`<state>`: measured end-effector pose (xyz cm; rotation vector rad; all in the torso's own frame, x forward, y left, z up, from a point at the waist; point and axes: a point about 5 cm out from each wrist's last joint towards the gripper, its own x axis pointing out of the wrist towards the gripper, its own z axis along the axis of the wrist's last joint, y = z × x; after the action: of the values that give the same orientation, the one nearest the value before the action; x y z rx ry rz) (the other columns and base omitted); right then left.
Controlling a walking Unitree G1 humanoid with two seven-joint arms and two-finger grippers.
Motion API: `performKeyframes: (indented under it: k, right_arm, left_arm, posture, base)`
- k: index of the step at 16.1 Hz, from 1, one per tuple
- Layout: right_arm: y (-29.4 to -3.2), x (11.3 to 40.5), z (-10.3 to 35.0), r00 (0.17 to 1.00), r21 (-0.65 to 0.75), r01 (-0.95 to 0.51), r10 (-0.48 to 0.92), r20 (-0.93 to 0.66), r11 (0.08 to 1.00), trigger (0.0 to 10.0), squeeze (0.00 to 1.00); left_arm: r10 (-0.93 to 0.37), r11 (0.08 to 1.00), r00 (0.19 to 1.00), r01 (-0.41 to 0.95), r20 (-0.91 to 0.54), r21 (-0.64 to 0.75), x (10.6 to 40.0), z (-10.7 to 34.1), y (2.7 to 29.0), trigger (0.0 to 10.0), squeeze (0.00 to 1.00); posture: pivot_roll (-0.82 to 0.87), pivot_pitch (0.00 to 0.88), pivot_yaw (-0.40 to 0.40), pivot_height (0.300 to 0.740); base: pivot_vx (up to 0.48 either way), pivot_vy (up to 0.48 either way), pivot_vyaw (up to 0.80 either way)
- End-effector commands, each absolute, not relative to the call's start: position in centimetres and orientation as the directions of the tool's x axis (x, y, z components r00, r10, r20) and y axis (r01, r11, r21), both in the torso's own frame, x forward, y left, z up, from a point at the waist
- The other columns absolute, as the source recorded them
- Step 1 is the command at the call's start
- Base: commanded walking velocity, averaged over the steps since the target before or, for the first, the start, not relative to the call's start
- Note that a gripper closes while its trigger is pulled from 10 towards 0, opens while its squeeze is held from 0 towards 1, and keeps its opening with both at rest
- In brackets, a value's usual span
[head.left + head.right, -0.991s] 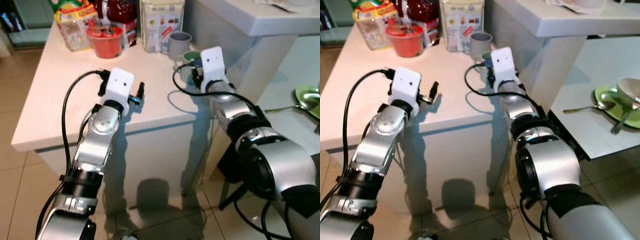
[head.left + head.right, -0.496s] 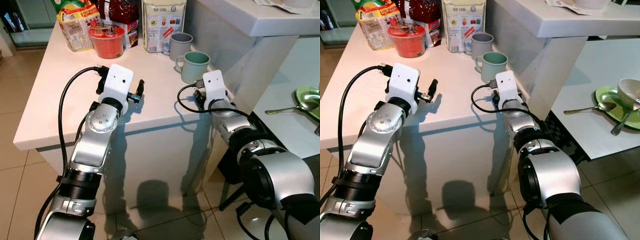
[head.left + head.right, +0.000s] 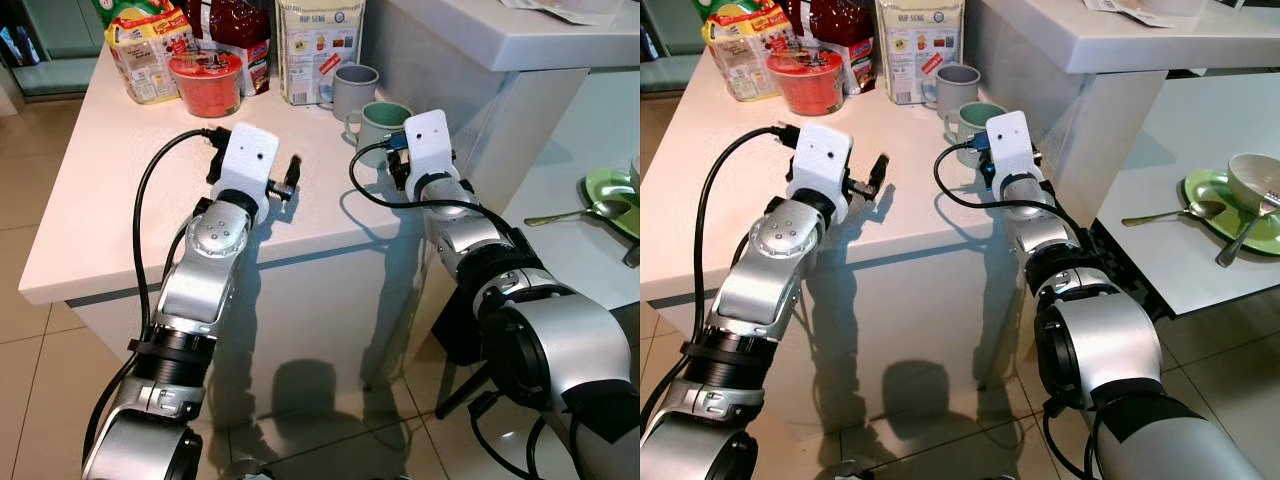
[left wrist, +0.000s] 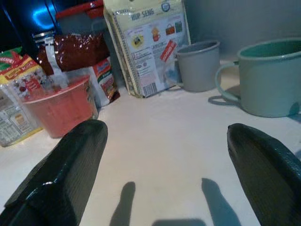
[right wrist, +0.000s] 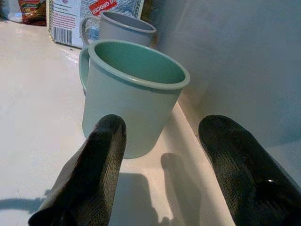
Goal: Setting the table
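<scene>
A pale green mug stands on the white counter near its right edge, close to a wall. A grey mug stands just behind it. My right gripper is open, low over the counter, a short way in front of the green mug, with one finger toward either side of it and neither touching. In the eye views its white wrist housing hides part of the mug. My left gripper is open and empty over the middle of the counter.
At the counter's back stand a red bowl, snack packets and a seed bag. A higher white top rises right of the mugs. On the lower table to the right are a green plate, a bowl and a spoon.
My right gripper drew back toward the counter's front edge, then came forward again close to the green mug. The left arm edged slightly forward and right.
</scene>
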<state>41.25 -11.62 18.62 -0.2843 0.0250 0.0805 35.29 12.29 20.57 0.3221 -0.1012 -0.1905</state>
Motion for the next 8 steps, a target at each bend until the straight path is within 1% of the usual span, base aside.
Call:
performKeyframes:
  k: [1,5,8]
  right_arm:
    - [-10.95,41.65,20.55,0.995,-0.281,-0.080,0.092,0.028,0.956,10.0,0.00]
    - [-10.31,41.66,21.05,0.992,-0.306,-0.095,0.117,0.053,0.947,10.0,0.00]
    - [-10.35,41.75,21.37,0.992,-0.305,-0.093,0.116,0.057,0.948,10.0,0.00]
  left_arm:
    - [-0.212,0.930,0.974,0.176,0.080,0.323,35.52,20.99,12.02,10.0,0.00]
    - [-0.209,0.934,0.973,0.170,0.094,0.315,35.60,21.07,11.90,10.0,0.00]
    - [-0.209,0.933,0.973,0.168,0.097,0.319,35.63,21.01,11.85,10.0,0.00]
  posture:
    - [0.18,0.000,-0.030,0.740]
    - [0.18,0.000,-0.038,0.740]
    - [0.18,0.000,-0.039,0.740]
  base:
    - [0.364,0.000,0.00]
    - [0.355,0.000,0.00]
    - [0.356,0.000,0.00]
